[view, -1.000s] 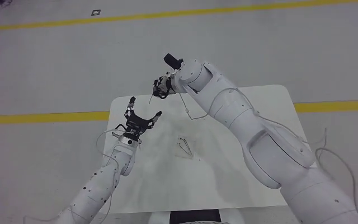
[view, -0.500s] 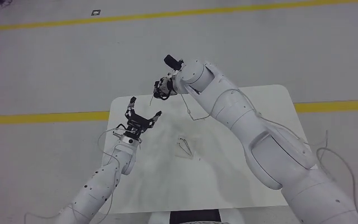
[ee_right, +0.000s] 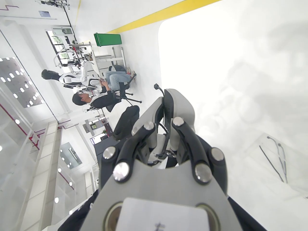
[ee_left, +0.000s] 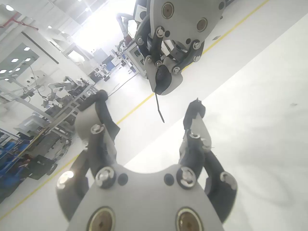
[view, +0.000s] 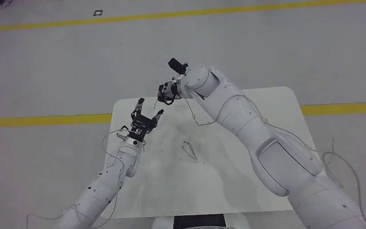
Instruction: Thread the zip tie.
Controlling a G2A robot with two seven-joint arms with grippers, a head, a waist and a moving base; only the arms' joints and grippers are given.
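Above the far left corner of the table [view: 263, 172], the right gripper [view: 166, 91] holds the zip tie [view: 155, 103], jaws pressed together on the strap. Most of the strap is hidden between the pads. In the right wrist view the head end [ee_right: 157, 87] juts out past the fingertips. In the left wrist view a short dark length [ee_left: 159, 108] hangs free below them. The left gripper [view: 147, 113] sits just beside it, nearer the robot, with jaws spread wide and nothing in them. From the left wrist view the tie's tip lies in line with the gap between the fingers [ee_left: 195, 111], touching neither. Whether it is level with them or beyond cannot be told. A mark on the right wrist plate is cut off by the frame edge and cannot be read. Near the table's middle, well apart from both grippers, lies a clear packet [view: 189, 150] with faint edges. Thin dark and grey spare ties [ee_right: 276, 159] show at it. Whether they lie inside or on top cannot be told, and their number is hard to make out.
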